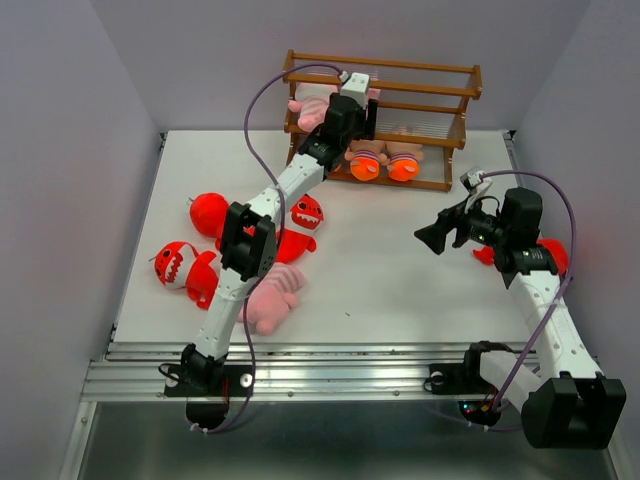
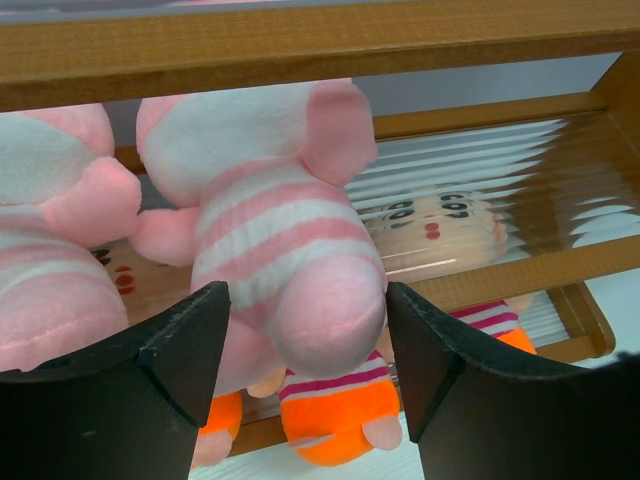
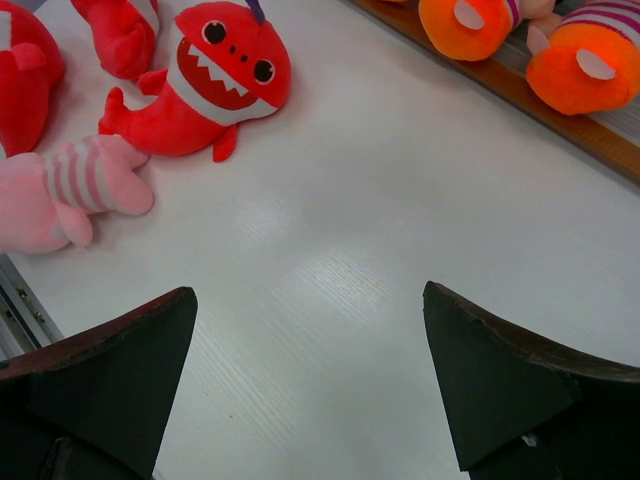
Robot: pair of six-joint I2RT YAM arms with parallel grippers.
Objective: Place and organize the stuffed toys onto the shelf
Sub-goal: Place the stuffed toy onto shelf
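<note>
Left pincer (image 2: pixel 305 300) reaches into shelf (image 2: pixel 300 45), straddling pink toy (image 2: pixel 270 240).

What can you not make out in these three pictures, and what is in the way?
- Top view: pink toys on the shelf, mostly hidden by the left arm.
- Top view: a red toy behind the right arm; its kind is unclear.
- Left wrist view: doll faces blurred behind a ribbed clear panel.
- Right wrist view: two dolls cut off by the top edge; mostly orange bottoms show.
</note>
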